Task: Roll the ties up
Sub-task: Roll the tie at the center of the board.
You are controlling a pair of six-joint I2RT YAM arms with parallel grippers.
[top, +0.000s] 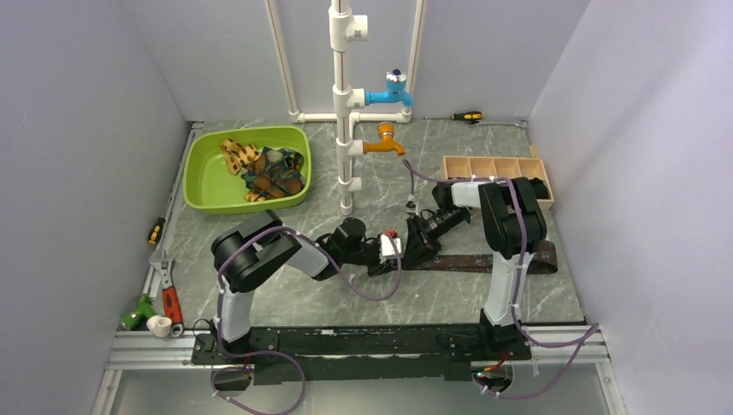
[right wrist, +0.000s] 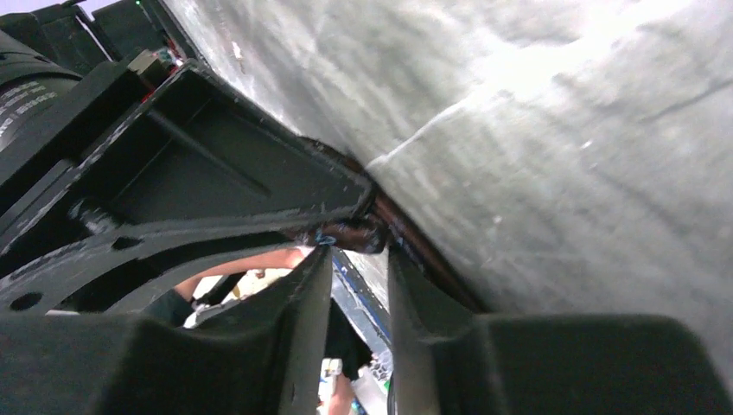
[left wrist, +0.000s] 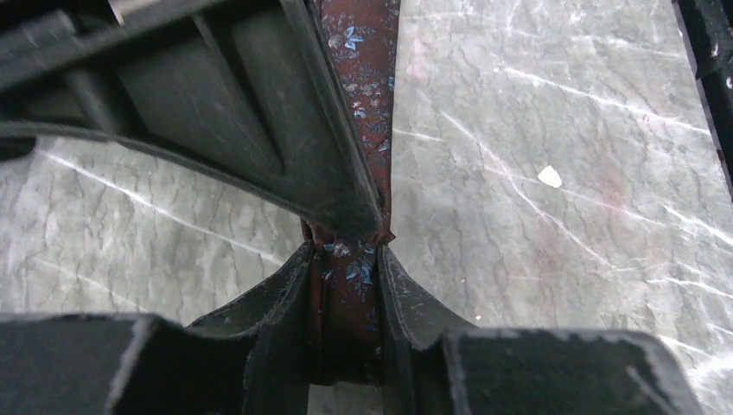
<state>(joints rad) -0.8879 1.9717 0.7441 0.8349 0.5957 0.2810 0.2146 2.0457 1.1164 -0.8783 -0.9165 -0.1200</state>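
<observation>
Nearest us, the left arm (top: 259,255) reaches low and rightward from its base, its wrist almost level with the bench (top: 285,303). The left jaws are nearly closed. The speckled brown tie (left wrist: 363,104) fills the narrow gap between them, so we read them as pinching its near end, where the fabric looks turned over in a small fold.

From that grip the tie's long axis runs straight away from the left jaws. In the overhead view it lies flat along the bench toward the right wall, and the right arm's lower link crosses in front of it.

The right arm (top: 510,216) rises from its base, bends at the elbow and points back leftward and down. The right jaws therefore meet the same end from the opposite side, tip to tip with the left ones. They stand slightly apart with nothing between them along their length. A dark lump of fabric sits just at their tips, and we cannot tell whether they nip it.

Both arms are at the tie's left end, so we judge any rolling must travel rightward along the free length.

Farther back, other ties (top: 268,169) lie heaped in the green basin (top: 203,186), well apart from the work.
</observation>
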